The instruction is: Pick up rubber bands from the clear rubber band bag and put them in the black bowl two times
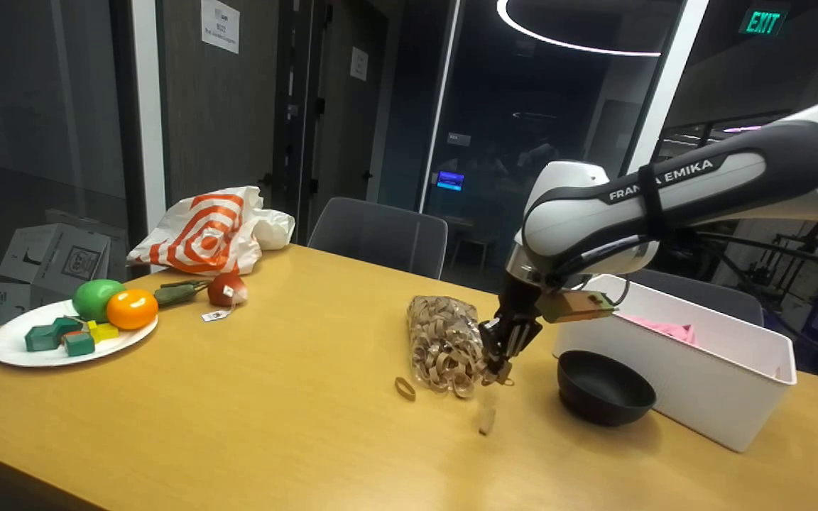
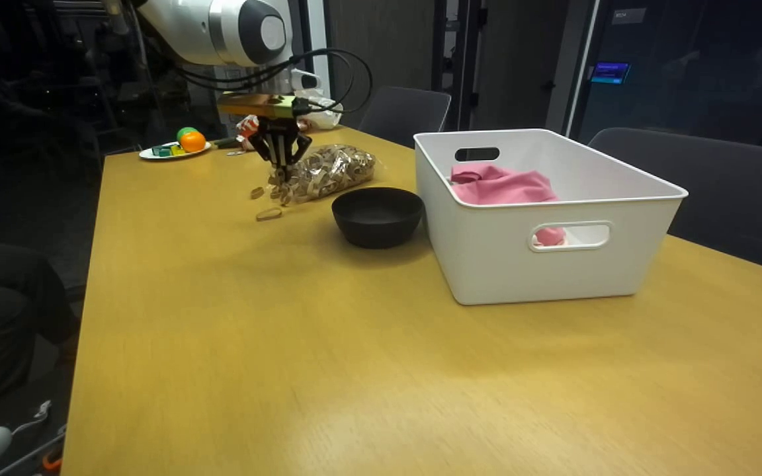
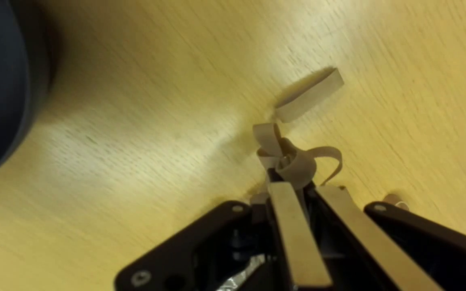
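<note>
The clear rubber band bag [image 1: 444,341] lies on the table, mottled tan, and shows in both exterior views [image 2: 338,168]. My gripper [image 1: 498,370] is just beside its open end, pointing down, above the table [image 2: 282,177]. In the wrist view its fingers [image 3: 303,185] are closed on a small bunch of rubber bands [image 3: 297,166], whose loops stick out past the tips. A loose rubber band [image 3: 310,96] lies on the table near the tips. Another loose band [image 1: 405,388] lies by the bag. The black bowl [image 2: 378,228] stands apart from the gripper; its wall [image 3: 37,68] shows at left in the wrist view.
A white box [image 2: 540,264] with pink cloth [image 2: 503,185] stands right beside the bowl. A white plate [image 1: 8,348] of toy food, a red toy [image 1: 226,289] and a red-and-white bag [image 1: 203,231] are at the table's far end. Chairs [image 1: 380,231] stand along one edge.
</note>
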Tool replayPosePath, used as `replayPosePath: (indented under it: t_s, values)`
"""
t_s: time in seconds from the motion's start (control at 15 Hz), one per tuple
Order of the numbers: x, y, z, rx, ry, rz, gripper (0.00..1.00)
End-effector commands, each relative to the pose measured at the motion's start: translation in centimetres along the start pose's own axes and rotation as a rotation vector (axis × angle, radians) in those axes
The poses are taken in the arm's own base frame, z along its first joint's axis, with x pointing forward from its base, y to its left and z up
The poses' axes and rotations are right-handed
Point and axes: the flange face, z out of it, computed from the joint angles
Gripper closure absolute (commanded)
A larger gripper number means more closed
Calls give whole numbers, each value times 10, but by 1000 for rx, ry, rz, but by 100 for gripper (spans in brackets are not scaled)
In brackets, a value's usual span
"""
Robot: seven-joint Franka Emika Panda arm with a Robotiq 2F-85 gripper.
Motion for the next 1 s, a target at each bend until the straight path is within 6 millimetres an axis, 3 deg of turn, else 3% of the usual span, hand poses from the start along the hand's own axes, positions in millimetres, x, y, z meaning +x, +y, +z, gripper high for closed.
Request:
replayPosePath:
  t_s: [0.0,0.4,0.6,0.87,0.93]
  values:
    - [-13,30,-33,-40,-13,62,89]
    - [-29,105,-61,-138,10,243,89]
    - [-39,141,-59,-189,-1,342,89]
    - [-52,171,-45,-225,-38,430,89]
    - [-54,173,-43,-220,-43,440,69]
